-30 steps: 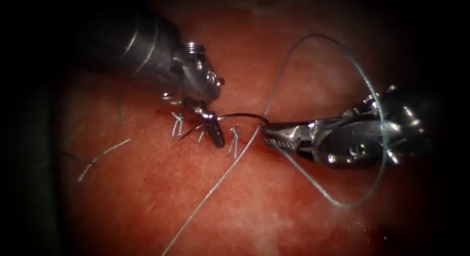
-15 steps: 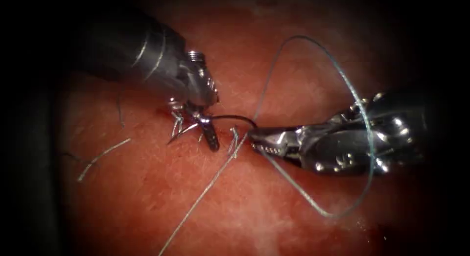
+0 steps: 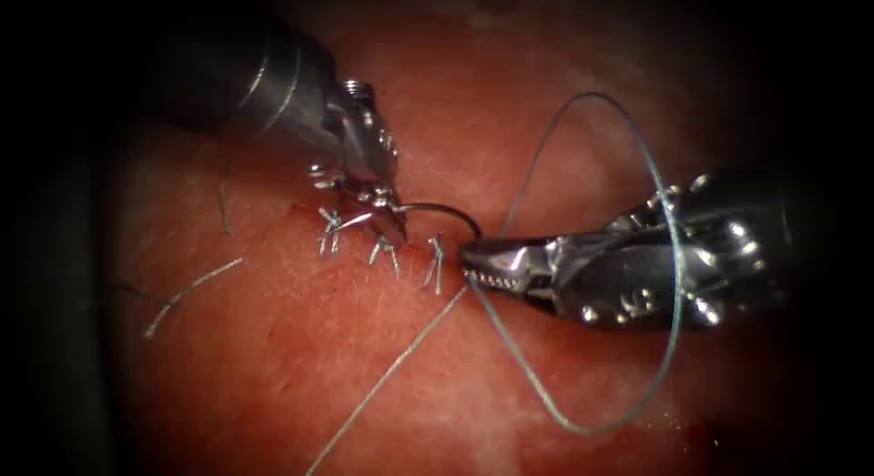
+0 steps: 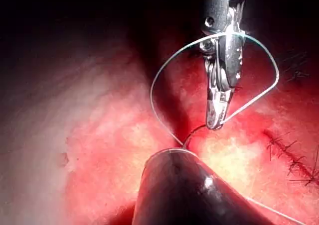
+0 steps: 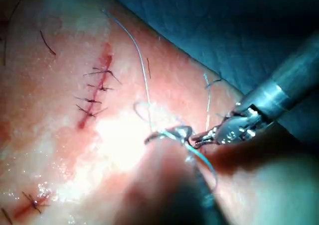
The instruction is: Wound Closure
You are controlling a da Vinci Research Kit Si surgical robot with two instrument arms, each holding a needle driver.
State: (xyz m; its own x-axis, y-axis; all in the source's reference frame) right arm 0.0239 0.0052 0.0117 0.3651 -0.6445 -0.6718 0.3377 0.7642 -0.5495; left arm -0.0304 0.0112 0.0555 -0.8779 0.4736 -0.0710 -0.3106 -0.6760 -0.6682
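**Both jaws on the needle at the cut**

Clamped on the needle's left end, your left tool (image 3: 390, 209) comes down from the far left over the cut (image 3: 382, 235). Your right tool (image 3: 478, 265) reaches in from the right, its jaws closed on the other end of the curved needle (image 3: 442, 210). The needle arches clear above the tissue (image 3: 364, 367), bridging the two tips, not lodged in it. Just below it, three tied stitches (image 3: 382, 248) with short tails sit in a row along the cut. The thread (image 3: 637, 167) leaves the right tip, loops wide around your right tool's wrist, and a second strand trails toward the near left. Two cut thread ends (image 3: 191, 294) lie on the tissue, well to the left of the cut.
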